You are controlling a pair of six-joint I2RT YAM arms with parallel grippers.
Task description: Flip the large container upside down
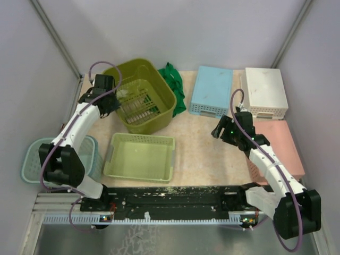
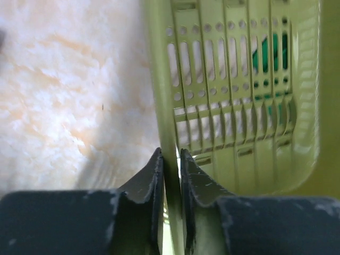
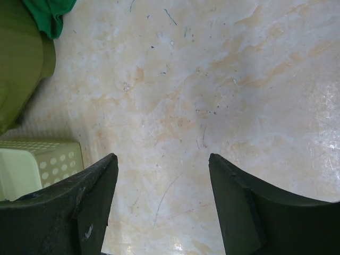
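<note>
Top external view puts a shallow pale-green tray [image 1: 141, 156] nearest, just in front of the large olive basket [image 1: 143, 101]. The basket sits tipped at the far left of the bench [image 1: 202, 149], its inside open to the overhead camera.

The left fingers [image 2: 157, 167] are closed to a thin slit on the basket's left wall, a narrow pinch on thin, solid plastic. As I judge it, the basket's weight could twist it out of that pinch as it rolls over, or its near rim could catch on the tray. The right fingers [image 3: 98, 186] hang wide apart over bare bench, holding nothing, so they give no support.

Farther back, a green cloth [image 1: 172, 85] lies against the basket's far right side and could be dragged or trapped underneath.

Free room is the bare strip right of the basket, before the blue bin [image 1: 212, 90]. The enclosure wall [image 1: 58, 79] stands close on the left.
</note>
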